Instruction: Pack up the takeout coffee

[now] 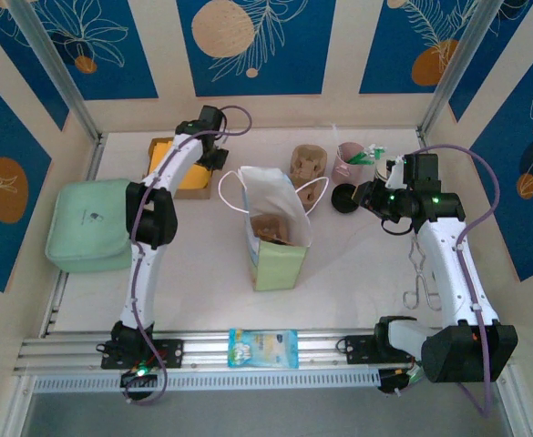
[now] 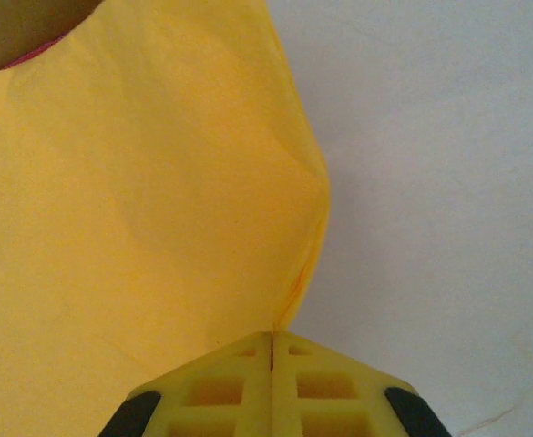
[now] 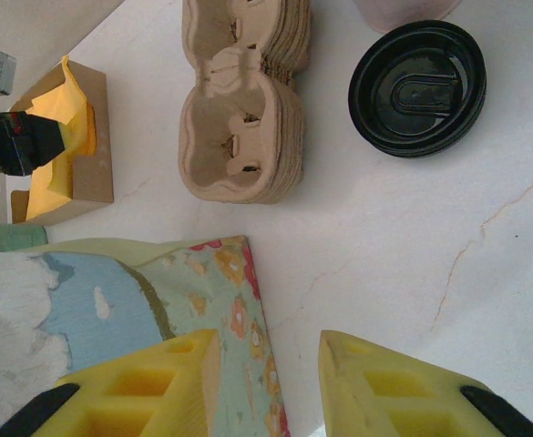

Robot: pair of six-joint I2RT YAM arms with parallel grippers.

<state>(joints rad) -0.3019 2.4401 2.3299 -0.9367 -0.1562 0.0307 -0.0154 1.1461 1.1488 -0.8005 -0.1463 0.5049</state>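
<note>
A black lid sits on the counter (image 3: 384, 237), right of the bag (image 1: 280, 264), not yet packed. The step in hand looks like a napkin grab. Left hand (image 2: 271, 346) is closed tight, apparently pinching the napkin (image 2: 138, 209) edge. Right hand (image 3: 268, 346) hangs partly open and empty, near the black lid. The next move calls for lifting the napkin clear without tearing it.

Items counted:
- 1 bag (image 1: 280, 246), centre.
- 1 green case (image 1: 84, 228), left.
- 1 box (image 3: 91, 127), far left, holding several napkins (image 2: 138, 200).
- 1 stack of carriers (image 1: 307, 164), far; number in stack cannot be told.
- 1 pink cup (image 1: 348, 164), far right.
- 1 black lid (image 1: 345, 198) beside it.
- 1 tongs (image 1: 421, 278), right.
- 1 packet (image 1: 263, 348), near.
</note>
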